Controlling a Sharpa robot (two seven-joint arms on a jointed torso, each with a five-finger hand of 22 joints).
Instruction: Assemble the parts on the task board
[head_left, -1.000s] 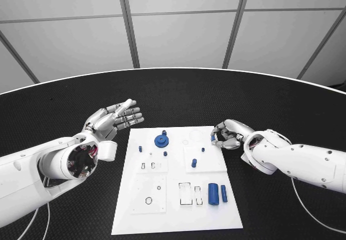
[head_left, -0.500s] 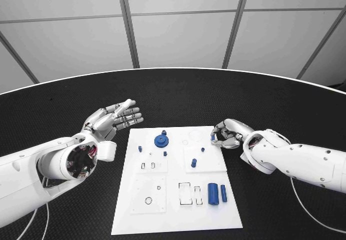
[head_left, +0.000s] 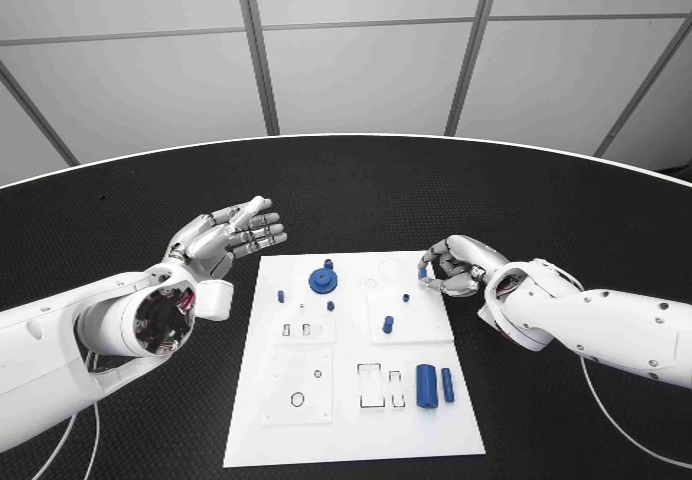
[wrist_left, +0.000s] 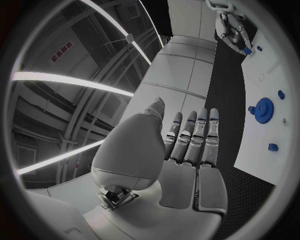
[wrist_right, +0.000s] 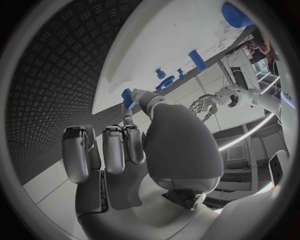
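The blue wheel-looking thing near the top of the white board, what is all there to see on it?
The blue wheel is a round, flat disc with a toothed rim, like a gear; it looks like matte plastic. It lies flat on the far part of the task board, towards its left side. A small blue peg stands close by on its far side; whether the two touch cannot be told. In the left wrist view the wheel shows a paler middle. Neither hand touches it.

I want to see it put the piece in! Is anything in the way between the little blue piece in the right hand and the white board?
Nothing visible is. The right hand pinches a small blue piece right at the board's far right edge. The left hand hangs open, off the board's other side.
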